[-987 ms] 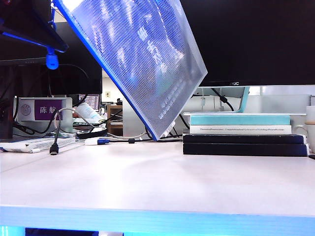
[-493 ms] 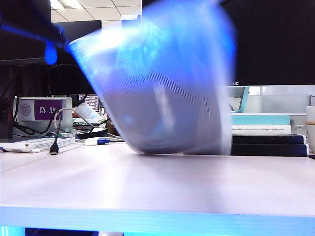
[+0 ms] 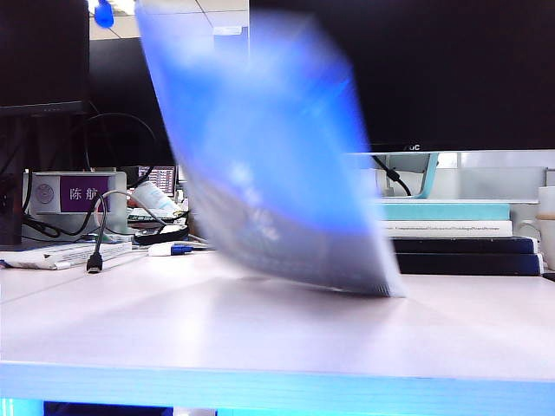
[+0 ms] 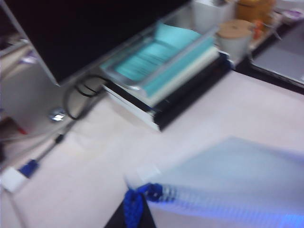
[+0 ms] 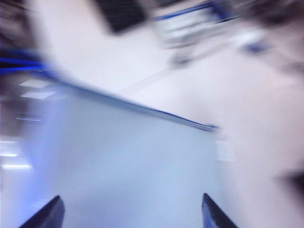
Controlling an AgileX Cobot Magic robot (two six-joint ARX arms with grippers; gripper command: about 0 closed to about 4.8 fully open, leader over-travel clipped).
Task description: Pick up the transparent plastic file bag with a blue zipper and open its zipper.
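Observation:
The file bag (image 3: 269, 173) hangs blurred in mid-swing, its lower corner just above the table in front of the books. My left gripper (image 4: 135, 221) is shut on the blue pull tab (image 4: 134, 209) of the zipper (image 4: 199, 197), and the file bag (image 4: 237, 175) trails from it over the table. In the exterior view only the blue tab (image 3: 104, 13) shows at the top left; neither gripper shows there. My right gripper (image 5: 132, 216) is open, its dark fingertips (image 5: 47, 213) wide apart, with the file bag's sheet (image 5: 118, 156) beyond them.
A stack of books (image 3: 460, 238) lies at the back right under a dark monitor (image 3: 434, 69). A blue-and-white cable connector and a USB cable (image 3: 95, 260) lie at the back left. A lidded cup (image 4: 240, 35) stands beside the books.
The bag has swung out of its steady tilted hang and is blurred with motion, its lower corner now farther right and nearer the table. The blue tab has risen to the top of the view.

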